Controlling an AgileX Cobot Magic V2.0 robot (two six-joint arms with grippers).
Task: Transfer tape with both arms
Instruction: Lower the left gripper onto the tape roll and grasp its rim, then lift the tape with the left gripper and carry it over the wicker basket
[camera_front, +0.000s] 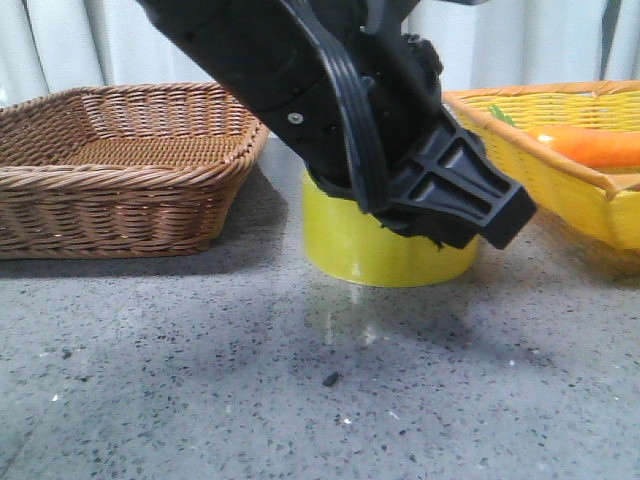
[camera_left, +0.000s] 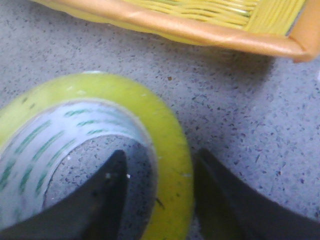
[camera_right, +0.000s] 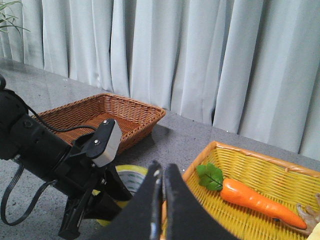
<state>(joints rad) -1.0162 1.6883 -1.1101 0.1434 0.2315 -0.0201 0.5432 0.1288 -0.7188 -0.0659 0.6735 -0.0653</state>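
The tape (camera_front: 385, 250) is a wide yellow roll lying flat on the grey table between the two baskets. In the left wrist view the tape (camera_left: 170, 150) shows its white core printed in green. My left gripper (camera_left: 161, 156) is open and straddles the roll's wall, with one finger (camera_left: 105, 200) inside the core and the other finger (camera_left: 225, 205) outside. The left arm (camera_front: 330, 90) hides the top of the roll in the front view. My right gripper (camera_right: 162, 172) is shut and empty, held above the table on the near side of the tape (camera_right: 131, 179).
A brown wicker basket (camera_front: 120, 170) stands at the left. A yellow basket (camera_front: 590, 200) at the right holds an orange carrot (camera_front: 595, 145), and its rim (camera_left: 200, 32) lies close beyond the tape. Curtains hang behind the table.
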